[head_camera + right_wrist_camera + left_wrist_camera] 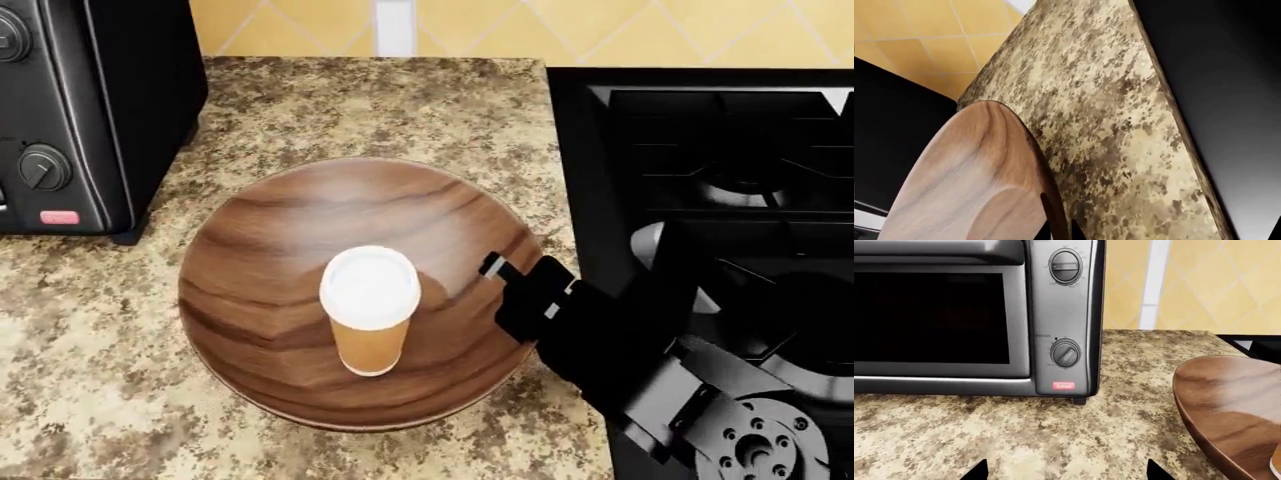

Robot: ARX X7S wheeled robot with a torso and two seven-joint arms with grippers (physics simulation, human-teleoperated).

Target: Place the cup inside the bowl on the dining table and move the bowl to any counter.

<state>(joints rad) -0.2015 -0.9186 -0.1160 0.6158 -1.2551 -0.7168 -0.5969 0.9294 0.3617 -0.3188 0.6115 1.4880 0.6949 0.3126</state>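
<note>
The dark brown wooden bowl [267, 260] sits on the brown-speckled granite counter [360, 100]. The tan paper cup [370, 315] with a white lid stands upright inside the bowl. My right gripper [505, 275] is shut on the bowl's right rim. In the right wrist view the gripper [1061, 234] has a fingertip on each side of the rim of the bowl [967, 180]. My left gripper [1067, 472] is open and empty over the counter [987, 430]. The bowl [1234, 410] lies to its side. The dining table is out of view.
A black toaster oven [80, 110] stands at the counter's back left, close in front of the left wrist camera [974, 315]. A black gas stove [721, 180] adjoins the counter on the right. Yellow tiled backsplash [294, 20] runs behind.
</note>
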